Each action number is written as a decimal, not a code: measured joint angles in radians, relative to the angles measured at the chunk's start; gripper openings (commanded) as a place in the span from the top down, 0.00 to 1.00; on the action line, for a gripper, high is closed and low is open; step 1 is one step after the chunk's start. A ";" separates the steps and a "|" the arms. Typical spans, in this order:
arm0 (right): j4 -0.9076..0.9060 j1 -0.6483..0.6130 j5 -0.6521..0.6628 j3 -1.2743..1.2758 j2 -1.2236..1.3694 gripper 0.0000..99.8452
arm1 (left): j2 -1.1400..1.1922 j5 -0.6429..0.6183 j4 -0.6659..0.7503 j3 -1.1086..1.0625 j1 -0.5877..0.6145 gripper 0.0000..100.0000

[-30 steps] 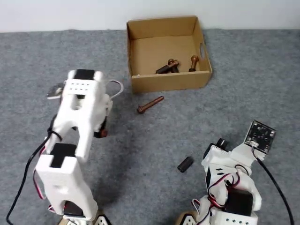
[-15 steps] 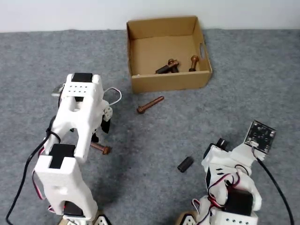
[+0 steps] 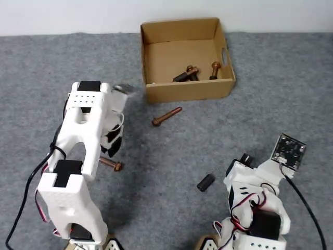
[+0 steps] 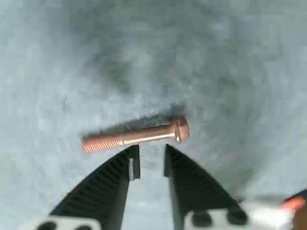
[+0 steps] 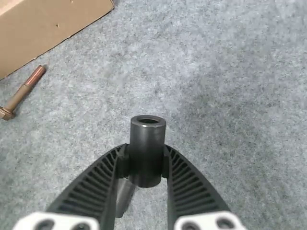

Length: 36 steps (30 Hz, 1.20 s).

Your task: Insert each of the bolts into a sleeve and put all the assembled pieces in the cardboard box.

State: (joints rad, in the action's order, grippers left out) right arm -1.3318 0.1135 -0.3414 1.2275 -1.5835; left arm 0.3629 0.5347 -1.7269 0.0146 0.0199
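Our left pincer [image 4: 147, 154] hangs released, jaws a little apart w/ nothing btwn them, tips just above a copper bolt [image 4: 136, 135]. That bolt lies flat on the grey carpet [image 4: 230, 57], crosswise to the jaws. In the high view we see it beside the left arm [image 3: 86, 130], well apart from the cardboard box [image 3: 187, 91]. Our right pincer [image 5: 145, 159] is clenched on a black sleeve [image 5: 148, 136], open end sticking out past the tips. A second bolt [image 3: 167, 115] lies on the carpet just in front of the box. A second sleeve [image 3: 206, 182] lies loose near the right arm [image 3: 255, 203]. Some assembled pieces [image 3: 186, 74] rest inside the box, toward its front wall.
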 measured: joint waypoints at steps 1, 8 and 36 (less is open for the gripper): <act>0.000 0.000 0.000 0.000 0.000 0.99 | 0.000 0.115 0.000 -0.002 0.000 0.94; 0.000 0.000 0.000 0.000 0.000 0.99 | 0.000 0.583 0.000 -0.005 0.018 0.90; 0.000 0.000 0.000 0.015 -0.002 0.99 | 0.043 0.747 0.198 -0.193 0.011 0.93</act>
State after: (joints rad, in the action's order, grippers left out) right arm -1.3318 0.1135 -0.3414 1.2428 -1.5850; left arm 0.4058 1.2820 -1.5290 -0.1788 0.0307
